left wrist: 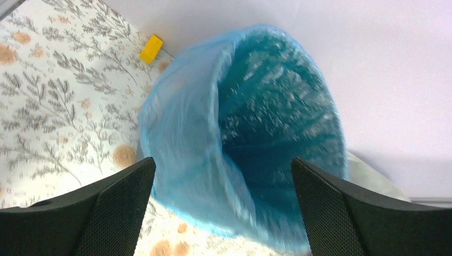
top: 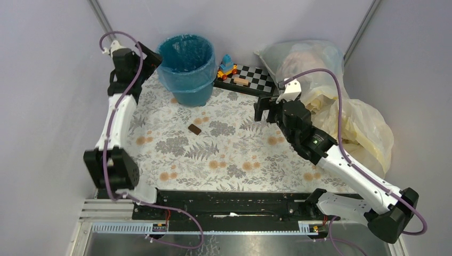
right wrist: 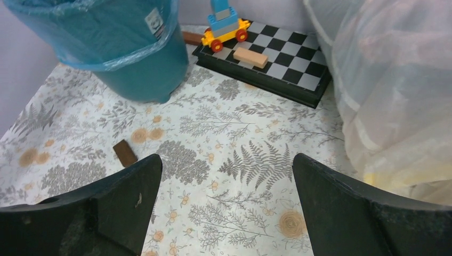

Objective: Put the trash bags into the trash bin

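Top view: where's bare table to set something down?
Free: the table from the brown block to the near edge. Crowded: the back row with trash bin and checkerboard, and the right side under the bulky bags.

White link shells and black joint housings on left arm and right arm; purple cable looped along each. Small green light on right forearm. Black left claw, mesh-textured fingers; right claw the same.
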You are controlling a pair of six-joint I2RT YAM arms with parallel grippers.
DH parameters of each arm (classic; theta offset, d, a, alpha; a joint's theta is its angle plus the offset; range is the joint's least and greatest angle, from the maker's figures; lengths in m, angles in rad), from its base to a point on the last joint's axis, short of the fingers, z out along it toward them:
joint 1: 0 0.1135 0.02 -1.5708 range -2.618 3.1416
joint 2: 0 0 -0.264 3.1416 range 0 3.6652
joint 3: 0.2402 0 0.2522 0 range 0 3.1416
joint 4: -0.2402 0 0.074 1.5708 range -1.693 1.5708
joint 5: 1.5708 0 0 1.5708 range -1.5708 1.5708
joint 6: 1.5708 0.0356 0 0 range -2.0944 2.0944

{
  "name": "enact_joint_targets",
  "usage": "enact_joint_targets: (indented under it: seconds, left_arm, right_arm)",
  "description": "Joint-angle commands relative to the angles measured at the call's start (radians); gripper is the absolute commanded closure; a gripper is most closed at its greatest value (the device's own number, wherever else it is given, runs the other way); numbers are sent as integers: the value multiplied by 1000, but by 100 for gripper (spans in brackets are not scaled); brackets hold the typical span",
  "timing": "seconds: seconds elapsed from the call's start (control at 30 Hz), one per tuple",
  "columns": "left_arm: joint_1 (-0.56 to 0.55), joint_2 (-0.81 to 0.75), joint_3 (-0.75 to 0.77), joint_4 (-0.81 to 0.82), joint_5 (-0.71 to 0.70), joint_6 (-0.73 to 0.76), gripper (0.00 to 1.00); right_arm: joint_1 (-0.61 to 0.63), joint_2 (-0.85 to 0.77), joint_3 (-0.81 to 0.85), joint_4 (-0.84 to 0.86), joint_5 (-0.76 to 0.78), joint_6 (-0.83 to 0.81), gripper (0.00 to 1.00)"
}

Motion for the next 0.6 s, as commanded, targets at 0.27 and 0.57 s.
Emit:
enact_joint_targets:
  seconds: [0.27,0.57]
  left_arm:
    - [-1,-622,-646,338,-104,-116,1]
    - [0,-791,-975,391,-94,-112,1]
  right_arm:
    - [-1,-69,-268,258,-142,-64,0]
    - [-123,-87,-451,354,-280,32,0]
